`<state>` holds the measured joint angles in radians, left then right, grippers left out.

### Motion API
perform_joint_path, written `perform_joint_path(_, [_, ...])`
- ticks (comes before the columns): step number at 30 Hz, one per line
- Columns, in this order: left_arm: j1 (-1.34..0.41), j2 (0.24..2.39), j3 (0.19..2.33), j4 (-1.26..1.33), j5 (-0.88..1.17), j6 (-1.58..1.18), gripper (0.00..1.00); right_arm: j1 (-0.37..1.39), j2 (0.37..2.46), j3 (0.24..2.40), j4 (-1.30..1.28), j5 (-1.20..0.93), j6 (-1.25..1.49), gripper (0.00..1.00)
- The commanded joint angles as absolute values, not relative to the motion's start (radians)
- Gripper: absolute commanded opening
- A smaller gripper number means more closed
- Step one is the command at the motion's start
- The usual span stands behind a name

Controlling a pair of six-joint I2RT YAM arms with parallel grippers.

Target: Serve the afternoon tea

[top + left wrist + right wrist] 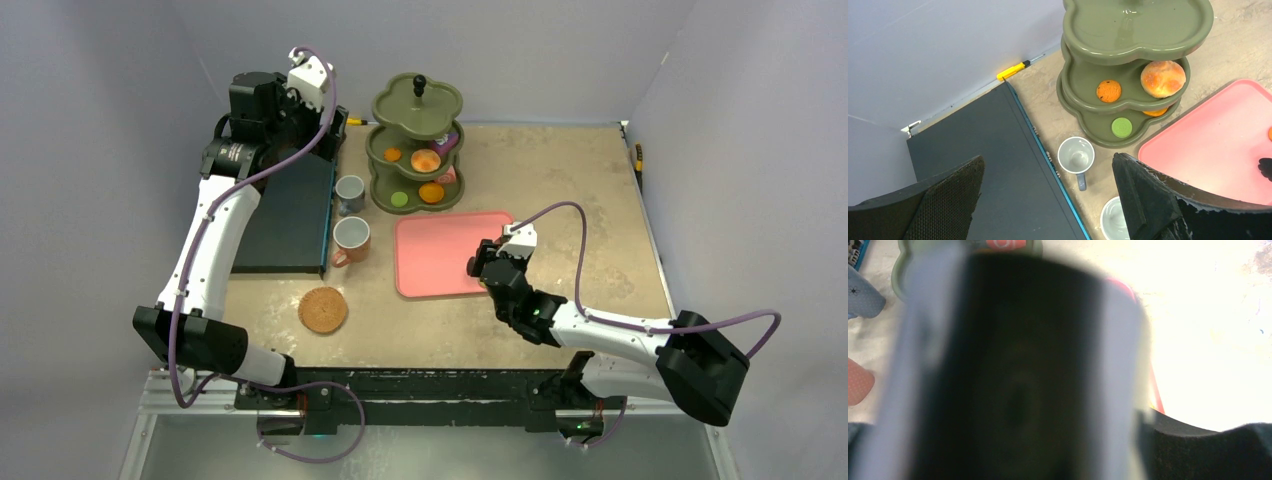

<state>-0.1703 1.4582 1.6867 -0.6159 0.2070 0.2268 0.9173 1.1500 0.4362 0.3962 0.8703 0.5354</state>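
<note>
A small grey mug (349, 192) (1076, 155) and a larger orange mug (352, 240), white inside (1113, 220), stand beside a dark mat. A green three-tier stand (417, 105) (1083, 107) holds an orange round (1108, 90), a bun (1162, 78), a green round (1121, 127) and cake slices (449, 143). My left gripper (290, 115) (1048, 165) is open and empty, high above the mat and grey mug. My right gripper (478, 264) hovers over the pink tray (440, 255). A dark blurred object (1018, 380), apparently the black tongs, fills its wrist view beside one finger (1203, 450).
A dark mat with a blue edge (290, 215) lies at the left. A round brown waffle-like disc (322, 309) lies near the front. A yellow-handled screwdriver (1013, 70) lies at the back wall. Grey walls close in the table on three sides.
</note>
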Motion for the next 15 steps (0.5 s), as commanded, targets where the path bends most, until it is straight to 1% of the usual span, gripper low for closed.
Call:
perform_joint_path(1, [-0.163, 1.446, 1.697, -0.592, 0.218, 0.224, 0.99, 0.918, 1.140, 0.452, 0.370, 0.917, 0.543, 0.62])
perform_joint_path(8, [-0.163, 1.445, 1.696, -0.591, 0.217, 0.224, 0.99, 0.917, 1.097, 0.477, 0.358, 0.918, 0.495, 0.63])
perform_joint_path(15, [-0.163, 1.442, 1.686, -0.585, 0.215, 0.223, 0.99, 0.917, 1.070, 0.490, 0.293, 0.927, 0.509, 0.63])
